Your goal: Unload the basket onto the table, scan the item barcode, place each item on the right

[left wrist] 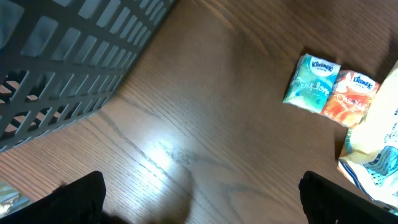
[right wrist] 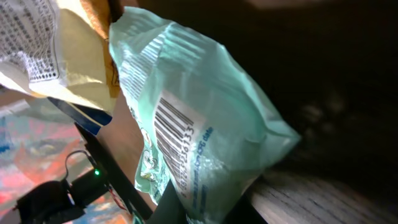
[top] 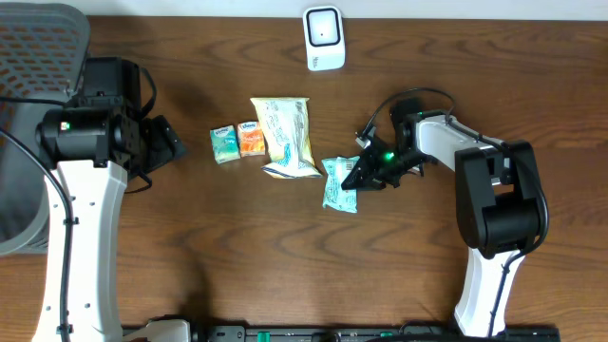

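right gripper [top: 361, 175]: pinching green packet [top: 338, 185] | green packet: just beside yellow bag [top: 285, 136], barcode [right wrist: 174, 127] facing wrist cam | left gripper [top: 171, 142]: spread wide, beyond 2 tissue packs [top: 225, 144] from yellow bag

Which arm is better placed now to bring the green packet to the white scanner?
Right. The right gripper is shut on the green packet, whose barcode shows in the right wrist view, and the white scanner lies nearer this arm. The left gripper stands open, far on the other side.
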Robot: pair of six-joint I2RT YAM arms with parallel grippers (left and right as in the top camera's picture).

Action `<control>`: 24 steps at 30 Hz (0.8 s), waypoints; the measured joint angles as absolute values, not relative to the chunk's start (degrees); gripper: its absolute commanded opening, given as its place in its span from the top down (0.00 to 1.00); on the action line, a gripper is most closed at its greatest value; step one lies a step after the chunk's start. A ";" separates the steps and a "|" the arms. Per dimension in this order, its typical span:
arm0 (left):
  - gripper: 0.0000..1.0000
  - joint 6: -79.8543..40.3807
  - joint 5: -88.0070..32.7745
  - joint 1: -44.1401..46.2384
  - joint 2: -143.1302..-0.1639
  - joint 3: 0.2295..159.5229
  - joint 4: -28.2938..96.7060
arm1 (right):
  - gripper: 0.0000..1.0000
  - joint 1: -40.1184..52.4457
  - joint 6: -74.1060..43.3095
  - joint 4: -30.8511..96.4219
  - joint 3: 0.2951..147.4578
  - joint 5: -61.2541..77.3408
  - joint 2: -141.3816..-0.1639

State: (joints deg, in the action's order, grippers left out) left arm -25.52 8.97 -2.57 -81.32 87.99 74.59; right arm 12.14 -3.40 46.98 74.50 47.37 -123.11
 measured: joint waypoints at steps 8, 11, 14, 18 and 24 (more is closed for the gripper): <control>0.02 -25.52 8.97 -2.59 -81.32 87.99 74.59 | 0.99 12.08 -4.54 48.05 75.18 47.59 -123.11; 0.02 -25.52 8.97 -2.57 -81.32 87.99 74.59 | 0.99 11.97 -3.73 49.56 76.18 47.77 -123.11; 0.02 -25.52 8.97 -2.59 -81.32 87.99 74.59 | 0.99 11.60 -1.41 52.60 78.87 49.08 -123.11; 0.02 -25.54 8.97 -2.57 -81.32 87.99 74.59 | 0.99 11.46 3.27 56.12 84.09 50.26 -121.97; 0.02 -25.52 8.97 -2.59 -81.32 87.99 74.59 | 0.99 12.56 9.28 56.80 89.25 50.81 -114.65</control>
